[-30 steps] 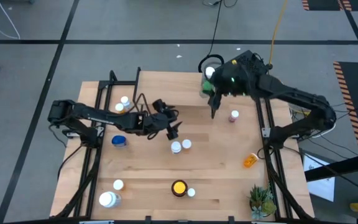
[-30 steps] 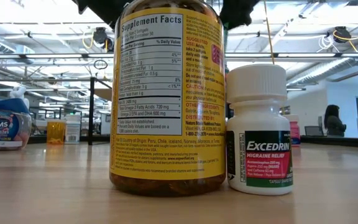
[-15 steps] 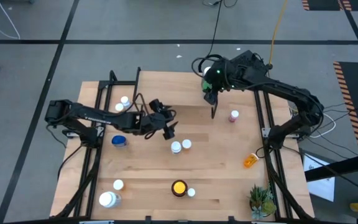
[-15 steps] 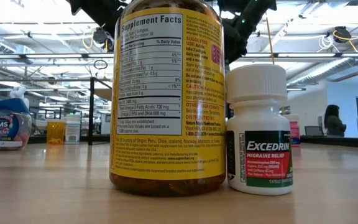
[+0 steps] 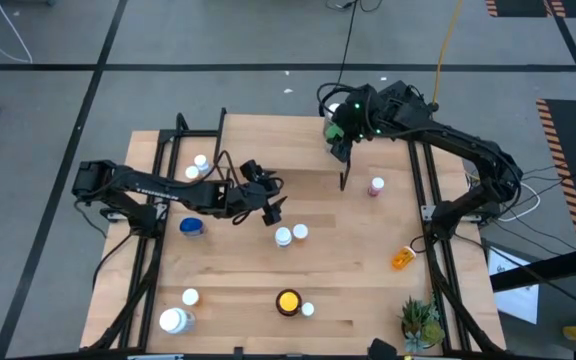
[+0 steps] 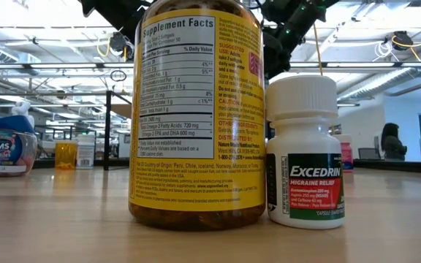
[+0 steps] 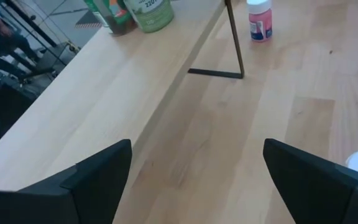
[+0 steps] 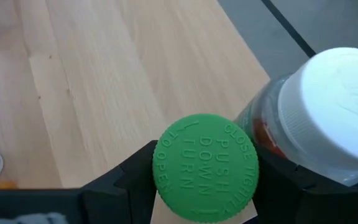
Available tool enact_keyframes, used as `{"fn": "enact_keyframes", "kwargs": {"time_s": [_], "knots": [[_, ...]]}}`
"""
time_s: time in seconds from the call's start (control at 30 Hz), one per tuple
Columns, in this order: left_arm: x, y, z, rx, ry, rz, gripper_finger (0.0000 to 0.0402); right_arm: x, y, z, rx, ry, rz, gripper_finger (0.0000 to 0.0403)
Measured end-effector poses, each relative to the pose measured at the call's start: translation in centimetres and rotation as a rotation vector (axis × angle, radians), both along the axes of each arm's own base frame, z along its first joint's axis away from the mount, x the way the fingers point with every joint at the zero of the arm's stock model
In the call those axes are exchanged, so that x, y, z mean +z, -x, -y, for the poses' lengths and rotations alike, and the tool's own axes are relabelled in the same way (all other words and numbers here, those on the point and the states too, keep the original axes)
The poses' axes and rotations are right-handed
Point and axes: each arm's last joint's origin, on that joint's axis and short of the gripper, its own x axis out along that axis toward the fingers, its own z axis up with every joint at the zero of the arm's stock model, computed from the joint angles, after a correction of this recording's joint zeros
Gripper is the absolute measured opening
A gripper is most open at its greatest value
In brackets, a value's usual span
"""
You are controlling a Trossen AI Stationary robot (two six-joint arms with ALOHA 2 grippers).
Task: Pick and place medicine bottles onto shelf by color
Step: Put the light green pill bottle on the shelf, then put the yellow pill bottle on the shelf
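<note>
1. The table [image 5: 348, 280] is a light-wood top carrying the shelf [image 5: 268, 150] along its far side; the shelf's board and one thin black leg also show in the left wrist view [image 7: 104, 93].
2. The right gripper [image 5: 340, 135] is over the shelf's far right end. Its fingers are closed against the sides of a green-capped bottle [image 8: 205, 168], seen cap-up in the right wrist view, just beside a white-capped bottle [image 8: 331, 112] standing there.
3. The left gripper [image 5: 271, 205] hangs near the table's middle, in front of the shelf, fingers [image 7: 98, 177] spread apart with nothing between them.
4. Large amber bottle with yellow lid [image 5: 288, 301] stands at the near edge, with a small white bottle [image 5: 308, 310] just beside it; in the low view the two appear to touch.
5. Two white-capped bottles [image 5: 290, 235] stand together mid-table, near the left gripper.
6. A pink-labelled bottle [image 5: 376, 186] stands beside the shelf's right leg.
7. An orange bottle [image 5: 402, 258] lies near the right edge.
8. A blue jar [image 5: 193, 227] sits at left.
</note>
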Motion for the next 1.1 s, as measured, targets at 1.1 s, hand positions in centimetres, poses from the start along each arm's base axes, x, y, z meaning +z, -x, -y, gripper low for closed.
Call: {"fn": "enact_keyframes", "kwargs": {"time_s": [1.1], "knots": [[0.6, 0.2, 1.2, 0.041, -0.061, 0.027, 0.0369, 2.5, 2.9, -7.3, 0.109, -0.053, 0.182, 0.0285]]}}
